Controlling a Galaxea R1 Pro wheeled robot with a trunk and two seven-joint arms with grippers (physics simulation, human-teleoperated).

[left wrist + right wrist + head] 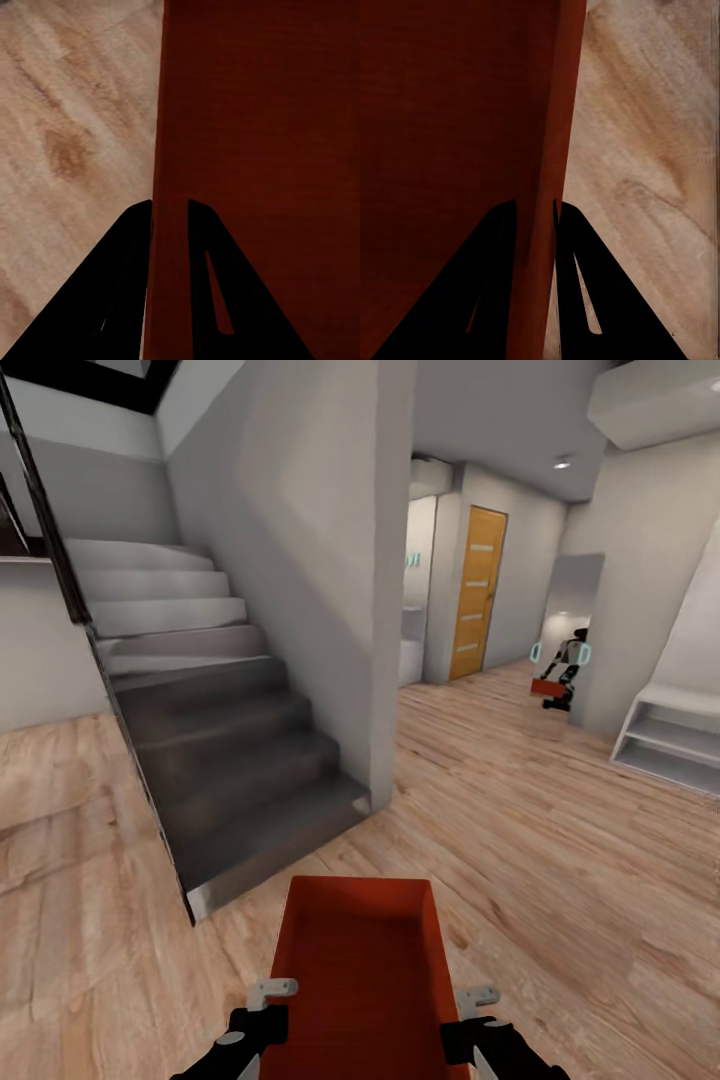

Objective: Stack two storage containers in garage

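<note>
The red-orange rectangular plastic bin (360, 970) looks smooth and matt; the light wood plank floor (560, 840) shows grain; the grey staircase (230, 760) looks matt.

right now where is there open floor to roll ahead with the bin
Open wood floor runs ahead-right between the staircase and the white shelf unit, toward the orange door. Left of the staircase is also bare. The storage container sits directly in front.

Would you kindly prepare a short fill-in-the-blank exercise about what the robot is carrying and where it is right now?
1. Both grippers, the left gripper and the right gripper, clamp the walls of one red-orange ____.
2. The floor under the robot is light ____ planks.
3. Ahead on the robot's left rises a grey ____.
4. The orange door down the hall is ____.

Missing words: container; wood; staircase; closed
</note>
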